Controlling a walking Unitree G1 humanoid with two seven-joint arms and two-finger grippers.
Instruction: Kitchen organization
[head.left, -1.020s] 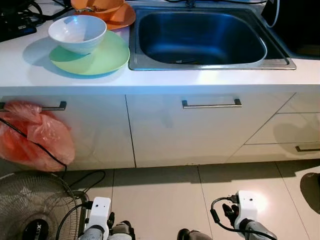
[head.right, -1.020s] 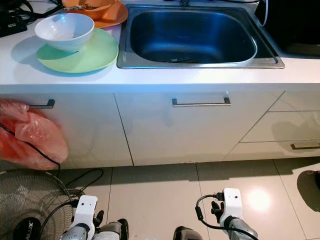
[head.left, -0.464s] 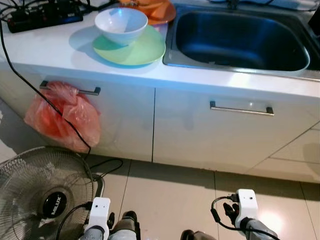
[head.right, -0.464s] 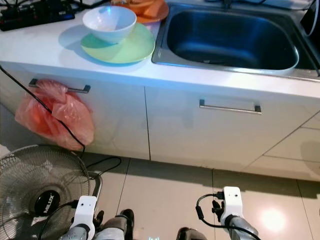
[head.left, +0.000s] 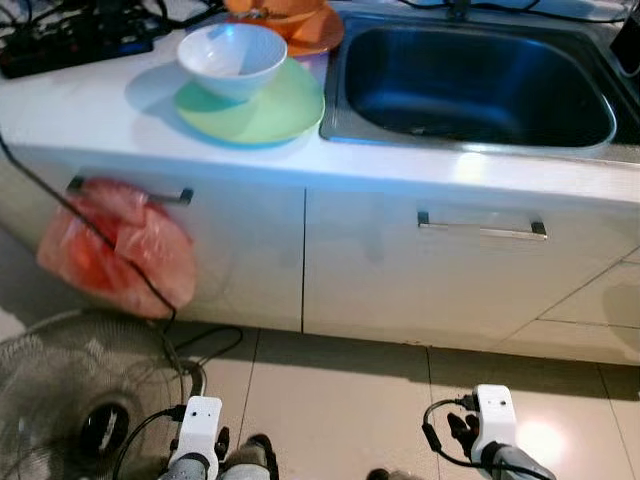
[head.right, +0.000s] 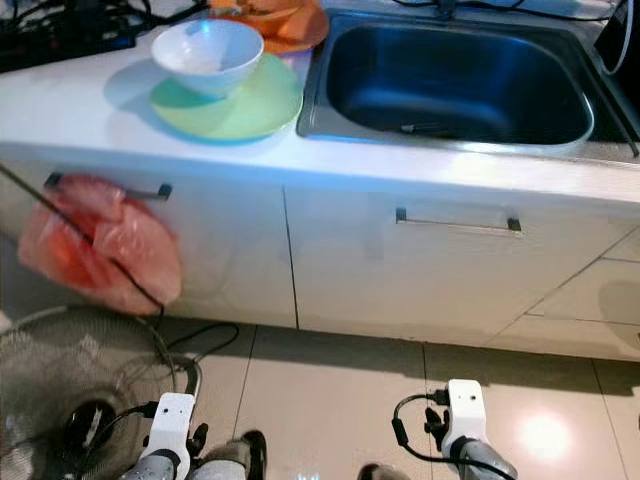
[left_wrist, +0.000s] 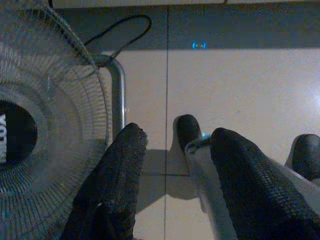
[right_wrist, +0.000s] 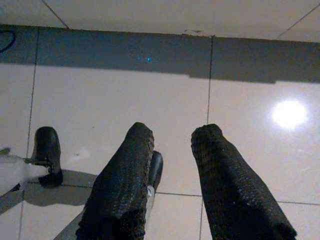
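A white bowl (head.left: 231, 58) sits on a pale green plate (head.left: 262, 108) on the white counter (head.left: 100, 110), left of the steel sink (head.left: 470, 75). Behind them an orange bowl rests on an orange plate (head.left: 300, 25). Both arms hang low over the floor tiles, well below the counter. My left gripper (left_wrist: 177, 135) is open with nothing between its fingers, beside the floor fan. The right gripper (right_wrist: 174, 132) is open too, over bare tile.
A red plastic bag (head.left: 115, 245) hangs from the left cabinet handle, with a black cable across it. A floor fan (head.left: 70, 400) stands at the lower left. The cabinet door under the sink has a bar handle (head.left: 480, 225). A power strip (head.left: 70, 40) lies at the counter's back left.
The camera has swung to the left, so the counter and sink sit further right, and the picture is now slightly blurred. The dishes have not moved. Both arms hang as before.
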